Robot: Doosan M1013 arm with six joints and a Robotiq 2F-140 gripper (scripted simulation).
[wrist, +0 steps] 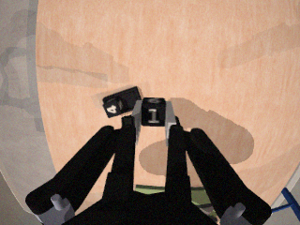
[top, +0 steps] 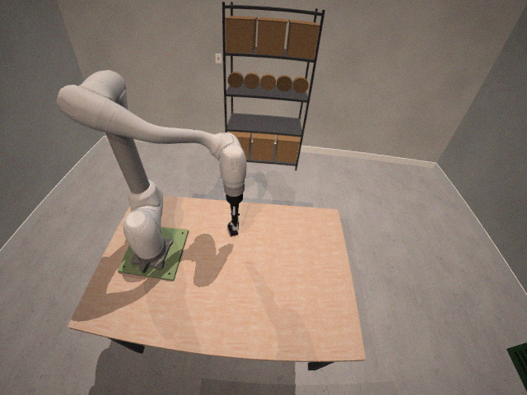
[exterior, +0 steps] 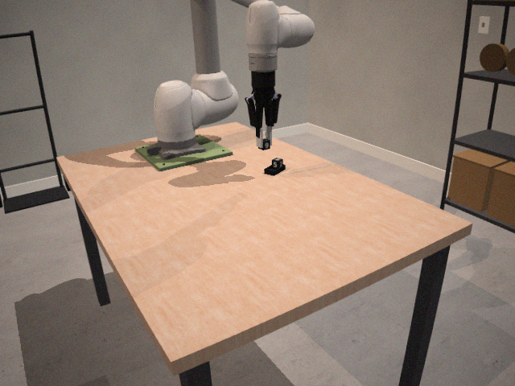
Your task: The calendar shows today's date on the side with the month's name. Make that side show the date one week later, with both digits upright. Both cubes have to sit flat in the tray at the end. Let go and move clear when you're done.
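Observation:
My gripper (top: 233,225) (exterior: 264,140) (wrist: 153,110) is shut on a black cube (exterior: 265,144) (wrist: 153,114) and holds it in the air above the table. A white 1 faces the wrist camera; a side toward the exterior camera shows what looks like a 9. The black tray (exterior: 271,170) (wrist: 132,95) stands on the table, left of the held cube in the wrist view. The other black cube (exterior: 277,162) (wrist: 112,109) sits at one end of it, the other end bare. It shows a 5 and a partly readable digit in the exterior view, and a sideways 4 in the wrist view.
The wooden table (top: 297,276) (exterior: 290,232) carries the arm's green base plate (top: 180,244) (exterior: 216,153). The table's back edge lies behind the tray. A shelf rack (top: 266,95) (exterior: 486,76) with brown boxes and round items stands beyond the table.

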